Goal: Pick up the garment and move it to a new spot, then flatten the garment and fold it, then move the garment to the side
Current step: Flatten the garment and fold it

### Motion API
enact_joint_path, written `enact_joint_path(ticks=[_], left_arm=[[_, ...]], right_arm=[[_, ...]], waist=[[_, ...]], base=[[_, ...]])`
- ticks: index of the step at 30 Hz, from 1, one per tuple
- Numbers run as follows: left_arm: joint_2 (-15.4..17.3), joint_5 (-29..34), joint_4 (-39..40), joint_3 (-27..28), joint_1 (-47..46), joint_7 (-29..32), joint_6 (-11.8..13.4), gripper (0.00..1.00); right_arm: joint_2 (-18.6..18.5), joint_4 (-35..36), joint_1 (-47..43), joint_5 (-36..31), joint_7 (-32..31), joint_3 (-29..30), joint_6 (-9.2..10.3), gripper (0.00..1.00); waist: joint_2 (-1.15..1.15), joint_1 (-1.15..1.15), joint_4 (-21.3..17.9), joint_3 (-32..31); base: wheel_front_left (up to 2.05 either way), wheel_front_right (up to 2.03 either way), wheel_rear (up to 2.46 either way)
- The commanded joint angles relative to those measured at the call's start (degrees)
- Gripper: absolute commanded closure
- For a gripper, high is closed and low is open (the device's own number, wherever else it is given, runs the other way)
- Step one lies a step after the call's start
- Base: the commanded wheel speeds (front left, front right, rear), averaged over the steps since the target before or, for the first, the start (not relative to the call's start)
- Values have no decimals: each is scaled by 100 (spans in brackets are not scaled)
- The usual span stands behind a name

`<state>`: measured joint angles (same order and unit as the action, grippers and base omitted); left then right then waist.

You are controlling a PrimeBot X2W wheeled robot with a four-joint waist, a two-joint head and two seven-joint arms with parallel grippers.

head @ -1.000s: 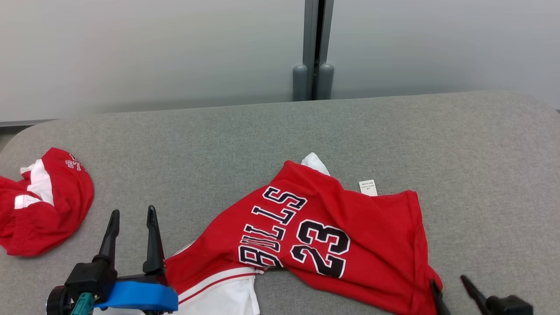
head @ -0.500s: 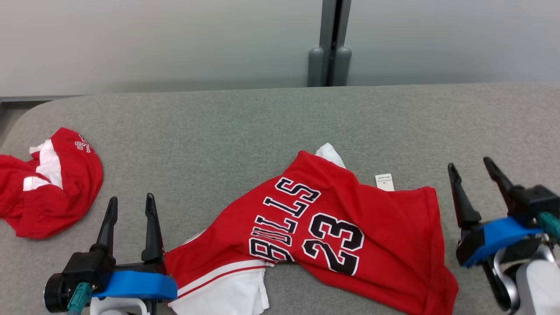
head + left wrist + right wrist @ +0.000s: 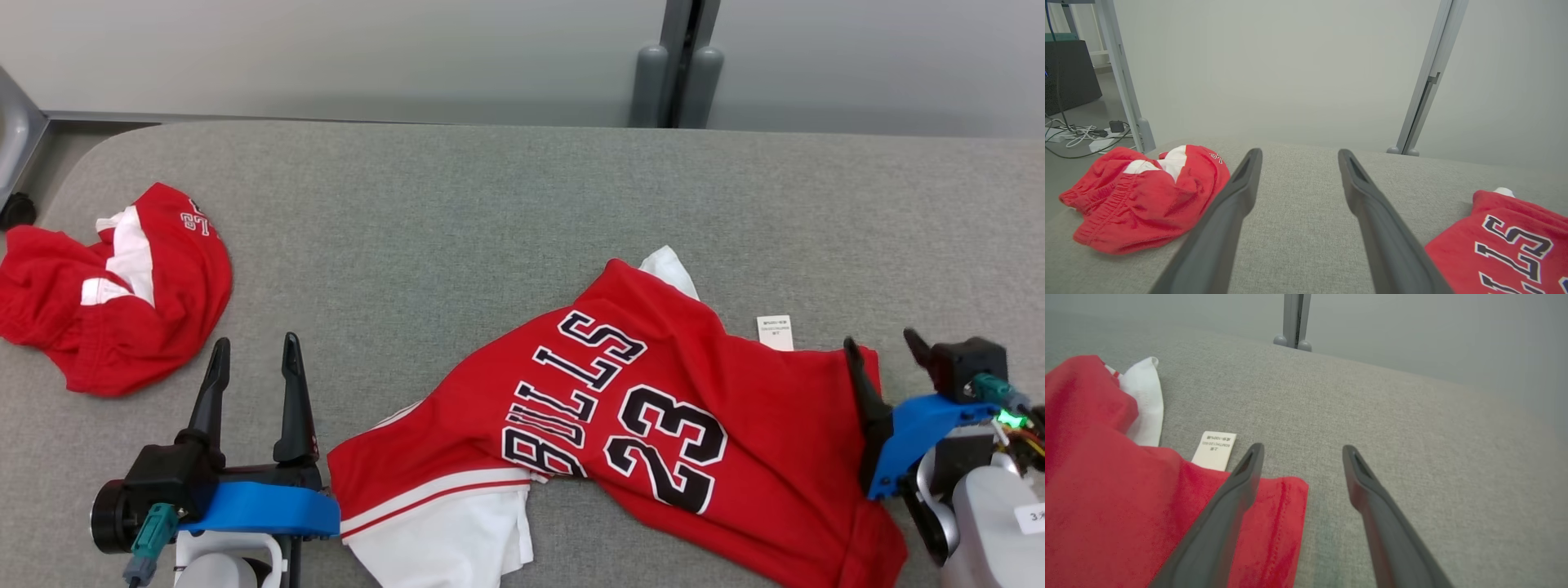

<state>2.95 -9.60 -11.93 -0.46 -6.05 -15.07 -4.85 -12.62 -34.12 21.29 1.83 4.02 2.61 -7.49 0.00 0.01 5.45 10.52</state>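
Here, the red jersey (image 3: 637, 408) lies rumpled on the grey padded table (image 3: 490, 204), between the two grippers. The left gripper (image 3: 255, 341) has its fingers spread wide with nothing between them. The jersey's white-trimmed edge is just to its right, and a second red garment (image 3: 122, 302) lies well off to its left. The right gripper (image 3: 880, 340) is likewise wide and empty. Its left finger (image 3: 1237, 490) hangs over the jersey's red corner, with a white care label (image 3: 1214, 450) just beyond that fingertip.

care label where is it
Head view, right side: care label lies on the table at the red jersey's far edge, just left of the right end effector.
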Motion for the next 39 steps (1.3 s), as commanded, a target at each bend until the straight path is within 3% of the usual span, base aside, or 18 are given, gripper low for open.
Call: enact_joint_path(ticks=[1, 12, 13, 14, 20, 25, 33, 39], left_arm=[[-9, -42, 0, 12, -60, -15, 15, 0], [-9, -68, -55, -50, -132, -15, 34, 0], [-8, -71, -57, -59, -140, -15, 38, 0], [-8, -75, -67, -68, -142, -15, 41, 0], [-9, -91, -119, -24, -46, -16, 66, 0], [-9, -69, -98, 87, 101, -16, 73, 0], [-8, -64, -10, 188, 276, -16, 116, 0], [-8, -47, 50, 256, 394, -15, 138, 0]], right_arm=[[-11, -216, 100, -65, 14, -2, -1, 0], [190, -1870, 692, 15, 273, -220, -1, 0], [220, -1989, 768, 24, 271, -269, -1, 37], [252, -2096, 844, 66, 273, -303, -2, 100], [189, -2370, 1284, 245, 704, -383, -1, 100], [221, -2188, 1469, 460, 1008, -542, -1, 100], [208, -920, 1243, 841, 1118, -1010, -1, 100], [197, 602, 897, 1078, 1119, -1124, -1, 100]], waist=[[0, -1, 46, 33], [0, -1, 81, 24], [0, -1, 85, 18], [0, -1, 87, 10], [0, -1, 41, -112], [0, -1, -96, -315], [0, -1, -321, -560], [0, -1, -489, -646]], base=[[0, 0, 0], [0, 0, 0], [0, 0, 0], [0, 0, 0], [0, 0, 0], [0, 0, 0], [0, 0, 0], [0, 0, 0]])
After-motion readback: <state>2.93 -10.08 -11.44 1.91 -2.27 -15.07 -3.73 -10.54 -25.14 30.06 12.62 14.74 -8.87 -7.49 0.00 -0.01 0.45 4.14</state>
